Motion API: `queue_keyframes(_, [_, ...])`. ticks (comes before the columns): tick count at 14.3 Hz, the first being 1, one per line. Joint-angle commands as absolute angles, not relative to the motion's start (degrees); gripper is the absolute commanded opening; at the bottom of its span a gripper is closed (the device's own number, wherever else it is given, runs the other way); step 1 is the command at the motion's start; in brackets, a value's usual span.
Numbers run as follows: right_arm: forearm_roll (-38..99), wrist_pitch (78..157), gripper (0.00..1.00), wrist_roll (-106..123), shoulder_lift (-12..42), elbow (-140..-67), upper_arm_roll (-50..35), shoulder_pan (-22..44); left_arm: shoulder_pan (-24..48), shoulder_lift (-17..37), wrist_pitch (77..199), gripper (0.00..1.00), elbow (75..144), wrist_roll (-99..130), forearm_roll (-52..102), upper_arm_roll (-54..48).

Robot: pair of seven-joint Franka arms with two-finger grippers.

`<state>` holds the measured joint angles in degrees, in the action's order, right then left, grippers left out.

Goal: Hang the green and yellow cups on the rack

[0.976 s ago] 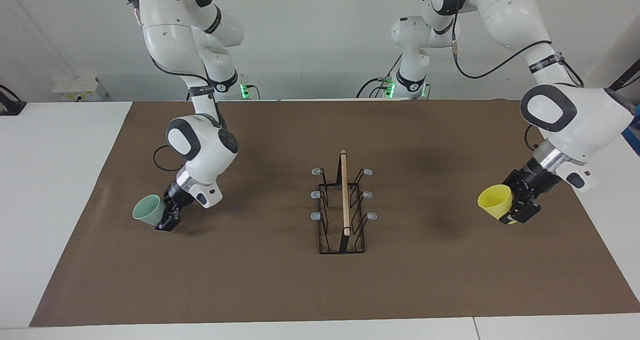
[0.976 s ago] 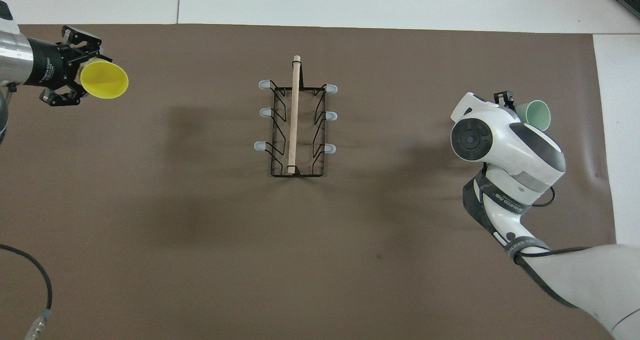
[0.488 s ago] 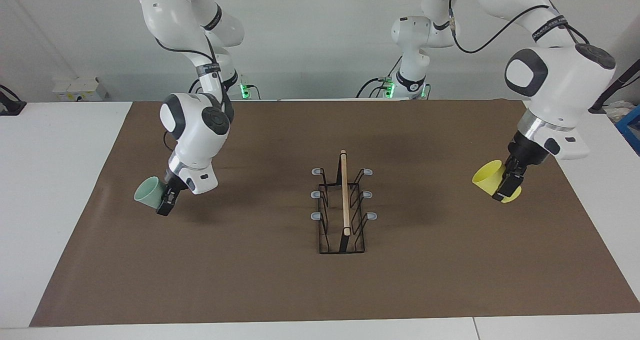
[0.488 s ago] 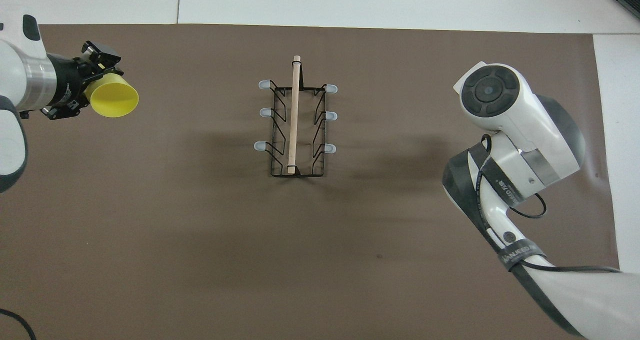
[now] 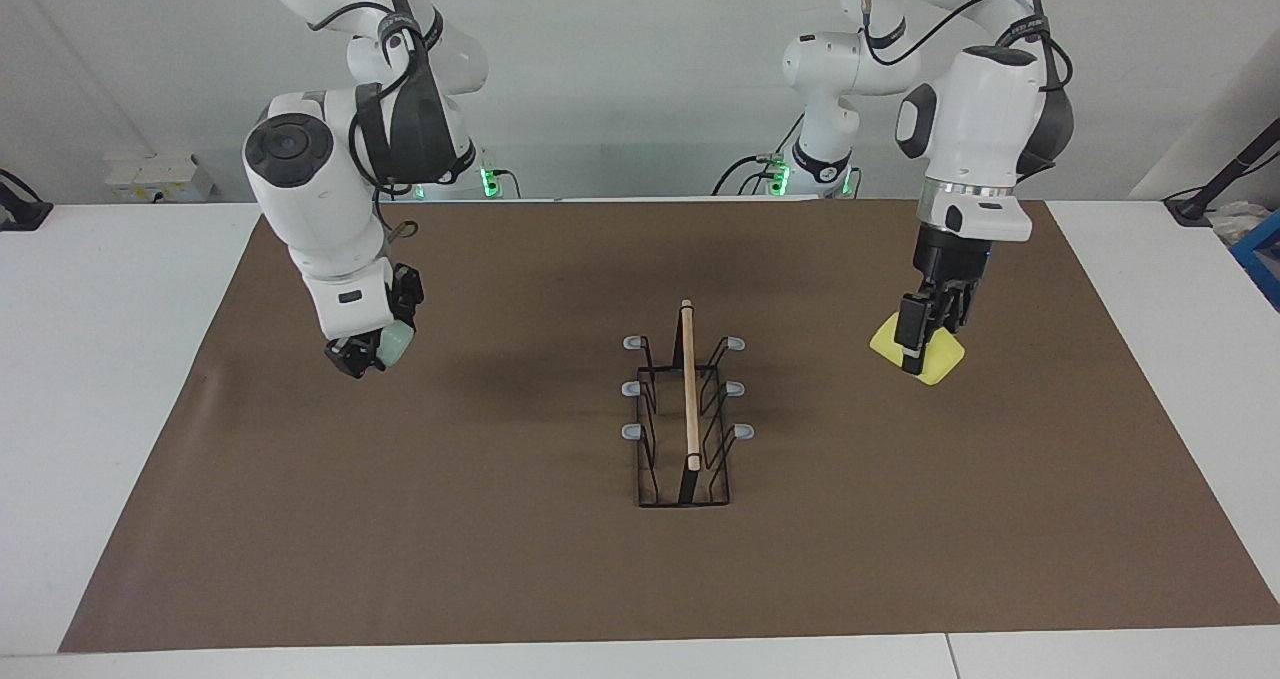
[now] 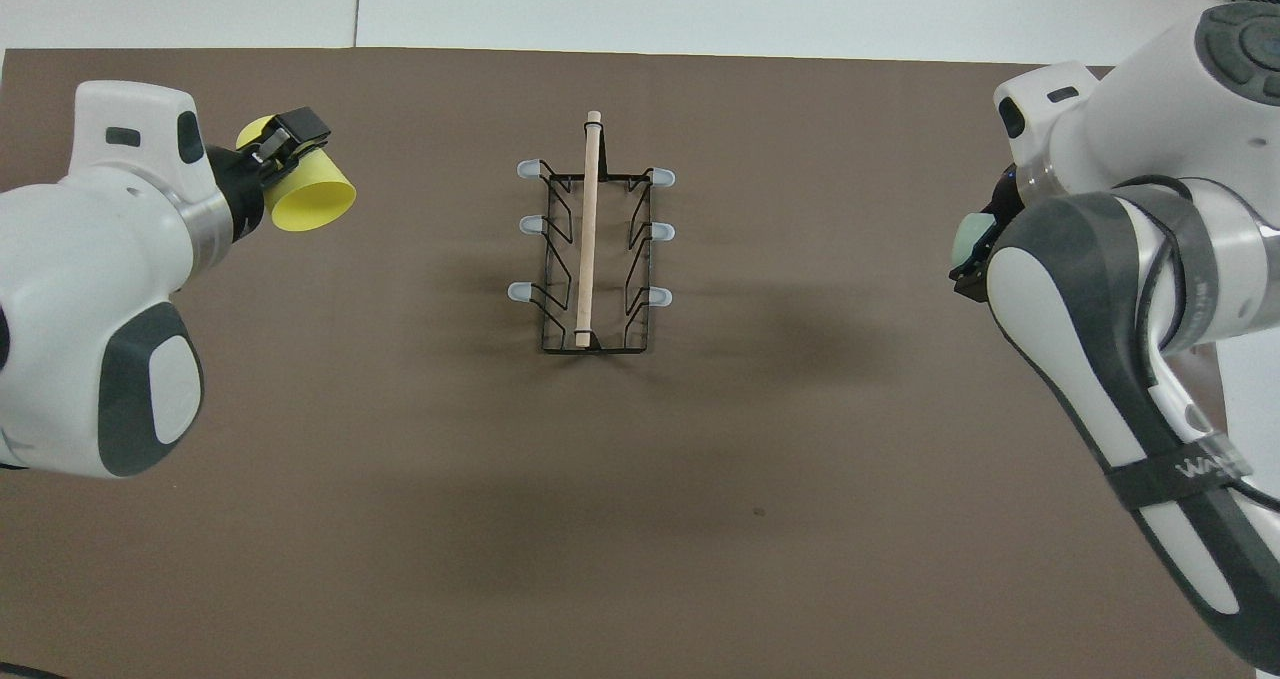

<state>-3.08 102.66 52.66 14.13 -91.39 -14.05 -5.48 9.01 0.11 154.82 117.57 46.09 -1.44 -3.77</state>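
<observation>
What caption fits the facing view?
Left gripper holds yellow cup, right gripper green cup, above the mat flanking the empty rack.

Both arms hang raised, wrists bent down. The left gripper point(image 5: 922, 344) is closed on its cup. The right gripper point(image 5: 368, 351) is too.

The rack point(image 5: 685, 409) stands mid-mat point(image 5: 500, 559), its prongs bare. The left gripper point(image 5: 915, 344) holds the yellow cup point(image 5: 935, 359) above the mat. The right gripper point(image 5: 365, 354) grips the green cup point(image 5: 397, 342), which seems to be mostly hidden by the fingers.
</observation>
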Motion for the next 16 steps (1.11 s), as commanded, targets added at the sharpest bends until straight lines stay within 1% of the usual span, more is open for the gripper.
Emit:
queue_keyframes(1, [6.29, 104.15, 0.00, 52.38, 12.05, -92.37, -14.50, -5.89, 9.14, -3.16, 161.44, 0.00, 123.48, 46.76, -4.04, -5.62])
queue_keyframes(3, [12.18, 105.72, 0.00, 52.38, 11.78, -92.72, -14.50, -5.89, 9.14, -3.08, 164.34, 0.00, 124.45, 46.76, -4.04, -7.02])
queue_keyframes(6, [24.13, 106.61, 0.00, 52.64, 10.90, -92.90, -14.50, -5.98, 9.14, -2.90, 170.14, 0.00, 128.13, 46.67, -4.65, -9.57])
queue_keyframes(8, [30.38, 108.71, 0.00, 53.96, 9.76, -94.30, -14.50, -6.06, 9.23, -2.29, 170.59, 0.00, 129.02, 46.67, -5.36, -11.15])
queue_keyframes(9, [33.89, 110.72, 0.00, 55.62, 8.45, -96.22, -14.50, -6.24, 9.23, -2.29, 171.20, 0.00, 129.72, 46.67, -6.06, -12.03])
queue_keyframes(11, [45.47, 115.73, 0.00, 63.58, 5.90, -101.49, -14.41, -6.85, 9.32, -1.41, 172.00, 0.00, 130.08, 46.67, -6.42, -12.57])
queue_keyframes(12, [51.10, 117.14, 0.00, 69.29, 4.41, -104.47, -14.41, -7.55, 9.40, -0.71, 173.13, 0.00, 130.08, 46.76, -6.42, -12.83])
queue_keyframes(14, [62.17, 119.08, 0.00, 78.97, 1.42, -110.18, -14.41, -8.61, 9.58, 2.53, 176.90, 0.00, 129.82, 46.76, -6.50, -13.53])
queue_keyframes(16, [73.77, 120.14, 0.00, 85.32, -1.31, -114.94, -14.33, -9.23, 9.49, 3.16, 177.54, 0.00, 129.90, 46.67, -6.50, -14.15])
